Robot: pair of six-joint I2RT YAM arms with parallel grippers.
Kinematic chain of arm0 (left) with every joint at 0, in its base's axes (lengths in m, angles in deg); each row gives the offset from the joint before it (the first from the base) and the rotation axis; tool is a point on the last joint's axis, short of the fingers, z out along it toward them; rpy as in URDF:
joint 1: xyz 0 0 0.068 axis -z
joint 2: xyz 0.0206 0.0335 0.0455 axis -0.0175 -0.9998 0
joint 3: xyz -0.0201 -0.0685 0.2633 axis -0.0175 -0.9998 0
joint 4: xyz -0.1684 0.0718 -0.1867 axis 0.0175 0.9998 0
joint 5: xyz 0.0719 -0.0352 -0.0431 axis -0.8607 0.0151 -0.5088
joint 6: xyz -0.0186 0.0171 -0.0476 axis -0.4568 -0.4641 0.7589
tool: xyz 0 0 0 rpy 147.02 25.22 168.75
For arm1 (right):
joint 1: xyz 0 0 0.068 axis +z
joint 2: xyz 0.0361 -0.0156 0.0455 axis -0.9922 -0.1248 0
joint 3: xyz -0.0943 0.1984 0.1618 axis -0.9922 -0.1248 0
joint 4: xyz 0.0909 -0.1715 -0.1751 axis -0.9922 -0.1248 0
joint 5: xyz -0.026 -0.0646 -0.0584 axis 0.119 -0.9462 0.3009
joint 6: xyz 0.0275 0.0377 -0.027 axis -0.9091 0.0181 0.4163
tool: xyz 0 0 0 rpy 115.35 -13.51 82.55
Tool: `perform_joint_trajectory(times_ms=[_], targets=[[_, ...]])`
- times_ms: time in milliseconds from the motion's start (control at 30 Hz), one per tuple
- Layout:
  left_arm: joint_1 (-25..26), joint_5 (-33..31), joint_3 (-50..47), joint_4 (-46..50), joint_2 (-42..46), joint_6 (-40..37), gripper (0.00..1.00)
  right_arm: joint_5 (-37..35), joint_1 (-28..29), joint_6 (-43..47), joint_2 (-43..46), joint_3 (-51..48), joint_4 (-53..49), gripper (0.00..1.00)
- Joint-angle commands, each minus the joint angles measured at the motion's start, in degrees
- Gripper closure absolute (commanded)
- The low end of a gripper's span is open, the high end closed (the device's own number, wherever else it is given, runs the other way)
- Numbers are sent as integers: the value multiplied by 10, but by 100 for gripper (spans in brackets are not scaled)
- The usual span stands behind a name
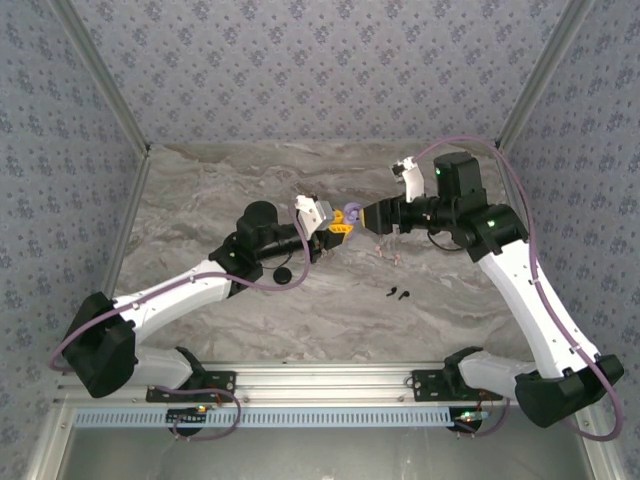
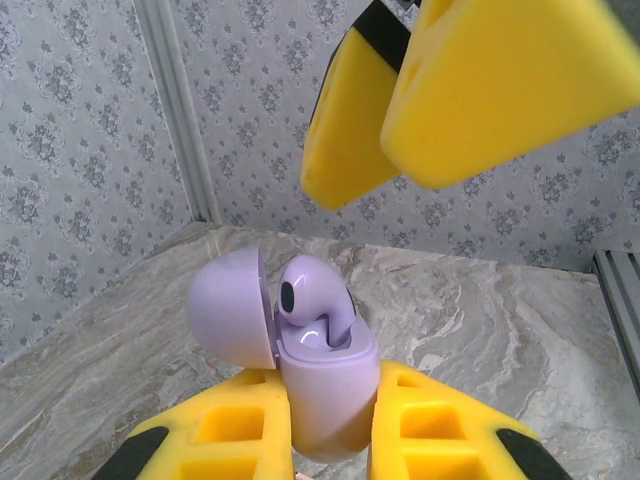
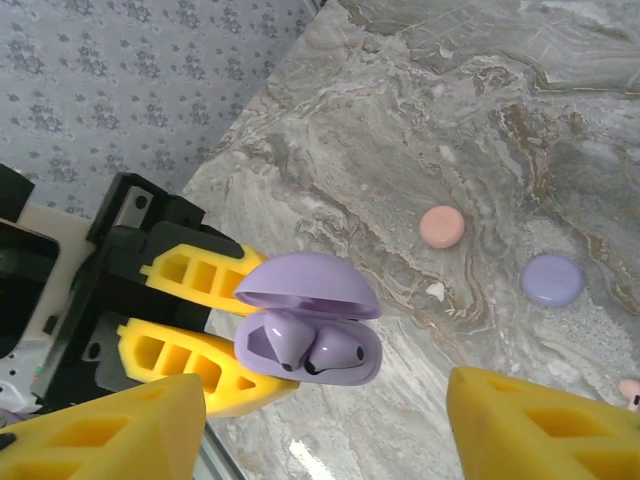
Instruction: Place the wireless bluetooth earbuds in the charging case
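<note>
Locate the left hand (image 1: 338, 226) at the centre of the top view. Its two yellow fingers (image 2: 235, 440) are closed on the lower body of the purple charging case (image 2: 325, 390), one on each side, and hold it above the bench (image 1: 200, 200). The lid (image 2: 230, 305) of the case stands open, tipped back toward the left of the left wrist view.

Check the case contents in the right wrist view. Two purple earbuds (image 3: 272, 340) sit side by side in the case, beneath the raised lid. In the left wrist view you see one of them, its rounded head with a dark oval spot rising above the rim.

Note the right hand (image 3: 328, 420). Its yellow fingers (image 3: 110, 430) stand well apart at the lower corners of its own wrist view and have hold of nothing. In the left wrist view these fingers hang above the open case at the upper right of the frame, not touching it. In the top view the right hand sits just right of the case.

Observe a pair of black earbuds (image 1: 400, 294) lying on the bench, below and right of both hands in the top view. A black disc (image 1: 282, 275) lies beside the left arm. In the right wrist view a pink disc (image 3: 441, 226) and a purple disc (image 3: 551, 279) lie on the bench right of centre, near each other but apart
</note>
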Motion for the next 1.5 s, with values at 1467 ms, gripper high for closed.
perform_joint_trajectory(times_ms=[1467], targets=[[3, 19, -7, -51, 4, 27, 100, -43, 23, 46, 23, 22, 3, 10]])
